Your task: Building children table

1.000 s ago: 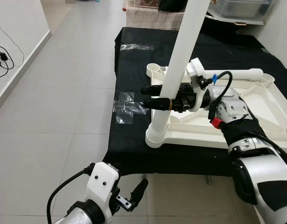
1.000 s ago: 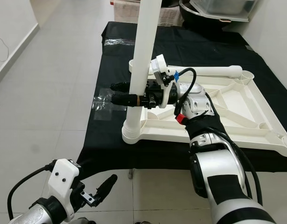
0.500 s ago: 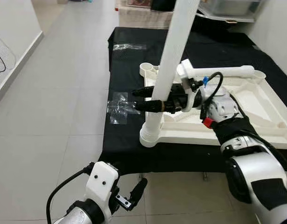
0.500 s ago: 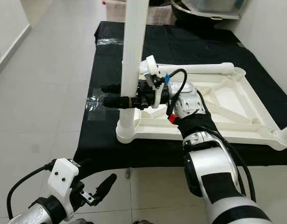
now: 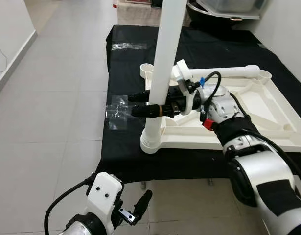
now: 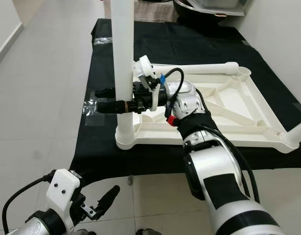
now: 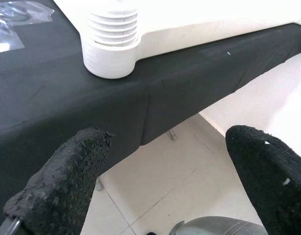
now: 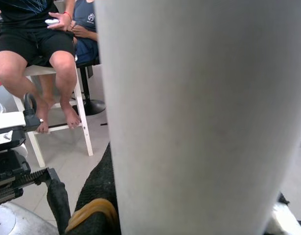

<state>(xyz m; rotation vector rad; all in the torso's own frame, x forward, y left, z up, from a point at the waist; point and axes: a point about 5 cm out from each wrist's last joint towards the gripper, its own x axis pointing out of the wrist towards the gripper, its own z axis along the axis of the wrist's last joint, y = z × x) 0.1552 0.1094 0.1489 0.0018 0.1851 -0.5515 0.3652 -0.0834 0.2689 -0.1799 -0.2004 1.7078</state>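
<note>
Straightened from its earlier lean, the table leg [image 5: 165, 58] stands nearly upright in the corner socket [image 5: 151, 142] below the right gripper [image 5: 140, 104], whose fingers clamp it, presumably steadying it for seating.

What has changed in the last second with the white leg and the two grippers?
The camera view shifted, so the whole scene slid. The white leg also tilted left, from a lean to nearly upright: the right gripper stays clamped on the upright white leg, which still stands in the corner socket of the upside-down tabletop on the black cloth. The left gripper still hangs idle and open below the table edge.
</note>
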